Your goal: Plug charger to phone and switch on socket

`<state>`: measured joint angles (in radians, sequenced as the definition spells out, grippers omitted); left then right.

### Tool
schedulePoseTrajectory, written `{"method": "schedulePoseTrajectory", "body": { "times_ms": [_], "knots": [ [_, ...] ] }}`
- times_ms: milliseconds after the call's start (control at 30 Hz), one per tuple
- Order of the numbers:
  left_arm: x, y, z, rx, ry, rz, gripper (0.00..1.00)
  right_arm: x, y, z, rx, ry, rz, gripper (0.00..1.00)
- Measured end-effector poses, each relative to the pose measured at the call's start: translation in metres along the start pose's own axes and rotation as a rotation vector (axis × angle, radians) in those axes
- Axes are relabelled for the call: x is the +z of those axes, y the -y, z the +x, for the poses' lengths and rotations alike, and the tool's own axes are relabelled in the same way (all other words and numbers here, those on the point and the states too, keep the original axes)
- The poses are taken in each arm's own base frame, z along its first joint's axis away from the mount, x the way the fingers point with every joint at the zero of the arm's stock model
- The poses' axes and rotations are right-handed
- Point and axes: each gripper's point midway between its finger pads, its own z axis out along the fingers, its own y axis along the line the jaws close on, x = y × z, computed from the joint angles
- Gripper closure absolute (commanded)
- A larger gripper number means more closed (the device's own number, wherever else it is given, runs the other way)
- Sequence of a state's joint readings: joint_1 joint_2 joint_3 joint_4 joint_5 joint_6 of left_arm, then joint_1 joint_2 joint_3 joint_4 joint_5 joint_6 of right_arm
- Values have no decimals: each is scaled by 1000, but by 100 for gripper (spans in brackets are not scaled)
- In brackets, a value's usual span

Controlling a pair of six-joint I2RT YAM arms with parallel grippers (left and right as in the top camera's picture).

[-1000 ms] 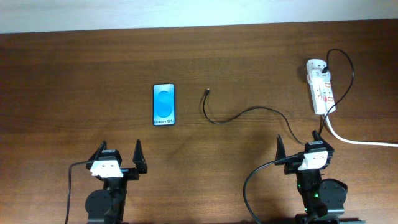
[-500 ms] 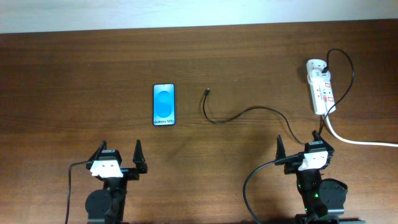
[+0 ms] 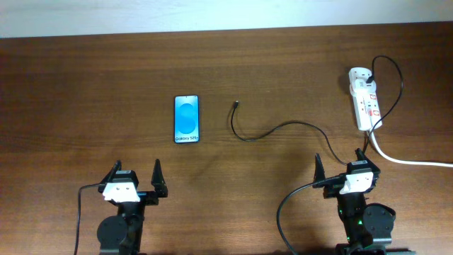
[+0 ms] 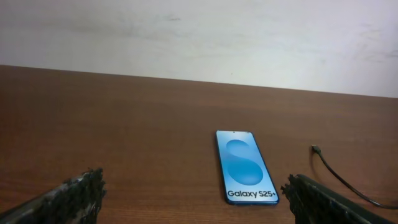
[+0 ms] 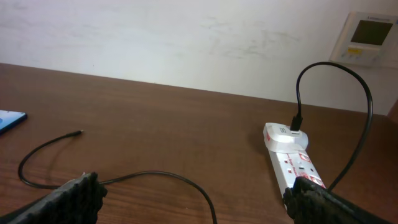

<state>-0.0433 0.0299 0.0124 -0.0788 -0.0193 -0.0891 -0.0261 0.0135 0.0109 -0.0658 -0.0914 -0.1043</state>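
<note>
Nothing has moved: left hand (image 3: 135, 170) and right hand (image 3: 338, 163) sit spread and empty, well apart from the phone (image 3: 187, 119), charger (image 3: 283, 126) and socket (image 3: 365, 105) on the worktop (image 3: 85, 78).

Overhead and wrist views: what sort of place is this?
Probably an office or lab room: a wooden table against a plain white wall, a wall-mounted control panel with a small display, and a white power strip.

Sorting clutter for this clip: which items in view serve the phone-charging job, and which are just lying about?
For the job: phone; charger; socket, with its thick white cord.
Just there: wall panel; the right arm's own black cable.
</note>
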Motion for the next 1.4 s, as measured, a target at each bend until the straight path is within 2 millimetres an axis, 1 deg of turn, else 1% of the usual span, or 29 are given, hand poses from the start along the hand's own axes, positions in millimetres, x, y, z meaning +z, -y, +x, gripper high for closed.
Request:
{"method": "schedulePoseTrajectory", "body": {
  "times_ms": [100, 200, 333, 433, 500, 567, 600, 667, 733, 800, 833, 867, 900, 1000, 1033, 1067, 1133, 1200, 1233, 1267, 1300, 1333, 1367, 1400],
  "knots": [
    [0, 0, -4, 0, 16, 1, 1, 0, 0, 0, 0, 0, 0, 2],
    [0, 0, 1, 0, -3, 3, 1, 0, 0, 0, 0, 0, 0, 2],
    [0, 5, -8, 0, 33, 27, 1, 0, 0, 0, 0, 0, 0, 2],
    [0, 6, -9, 0, 9, 31, 1, 0, 0, 0, 0, 0, 0, 2],
    [1, 7, -19, 0, -8, 30, 1, 0, 0, 0, 0, -1, 0, 2],
    [5, 10, -42, 0, -32, 30, 1, 0, 0, 0, 0, 2, 0, 2],
    [12, 13, -60, 3, -50, 41, 1, 0, 0, -1, 0, 2, 0, 2],
    [23, 18, -67, 2, -116, 60, 1, 0, 0, -1, 0, 5, 1, 1],
    [51, 26, -86, -2, -204, 82, 1, 0, 0, 0, 0, 1, 0, 1],
    [72, 30, -93, -5, -316, 89, 1, 0, 0, 0, -1, 2, 0, 2],
    [86, 33, -100, 5, -369, 95, 1, 0, 0, 0, 0, 2, 0, 2],
    [99, 39, -107, 26, -419, 107, 1, 0, 0, 0, 0, 2, 0, 2],
    [114, 48, -116, 51, -453, 128, 1, 0, 0, 0, -1, 2, 0, 2],
    [140, 72, -123, 105, -556, 165, 1, 0, 0, 0, 0, 1, 0, 2],
    [154, 85, -118, 131, -611, 182, 1, 0, 0, 0, 0, 1, 0, 2],
    [157, 90, -107, 147, -671, 186, 1, 0, 0, 0, -1, 2, 0, 2],
    [169, 110, -77, 202, -881, 195, 1, 0, 0, -1, 0, 3, 0, 2],
    [178, 128, -42, 226, -1028, 233, 1, 0, 0, -1, 0, 3, 0, 2],
    [179, 136, -24, 223, -1079, 259, 1, 0, 0, -1, 0, 3, 0, 2],
    [176, 144, -5, 211, -1140, 294, 1, 0, 0, 0, 0, 3, 0, 2],
    [174, 152, 12, 196, -1190, 330, 4, 0, 0, 0, 0, 3, 0, 2],
    [174, 158, 25, 186, -1220, 353, 9, 0, 0, 0, 0, 3, 0, 1],
    [175, 162, 37, 174, -1246, 364, 9, 0, 0, 0, -1, 3, 0, 2],
    [175, 162, 47, 142, -1277, 330, 9, 0, 0, 0, -1, 3, 0, 2]
  ]
}}
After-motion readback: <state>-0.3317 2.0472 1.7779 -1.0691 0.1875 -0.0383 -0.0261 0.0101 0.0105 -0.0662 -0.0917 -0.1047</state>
